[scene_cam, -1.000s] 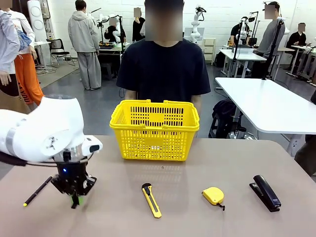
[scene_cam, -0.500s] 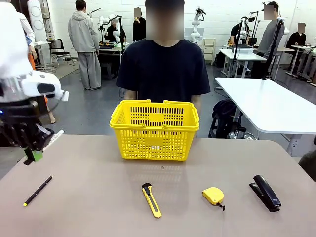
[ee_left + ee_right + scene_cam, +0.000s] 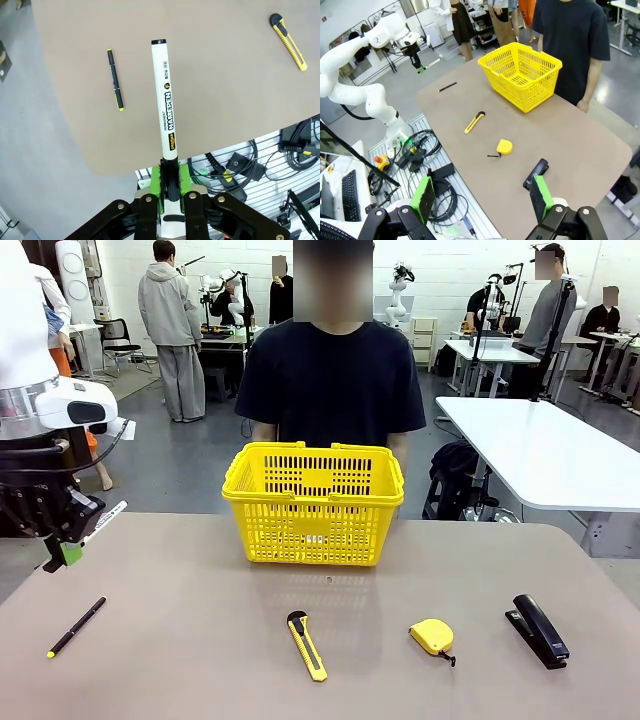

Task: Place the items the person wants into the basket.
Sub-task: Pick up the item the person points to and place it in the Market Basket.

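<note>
Yellow basket (image 3: 313, 502) stood at the far middle of the surface (image 3: 200, 590) in the front view, well to the right of the left hand (image 3: 65, 550), which hung above the surface's left edge. Left wrist view: that hand was clamped on the white marker (image 3: 165, 100), whose long axis ran straight out along the fingers. Right wrist view: the right hand (image 3: 482, 197) was spread wide, gripping nothing, high and well apart from the basket, so the left arm was judged nearer.

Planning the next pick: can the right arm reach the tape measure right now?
Probably yes: the right gripper is open and empty, and nothing lies between it and the tape measure.
</note>
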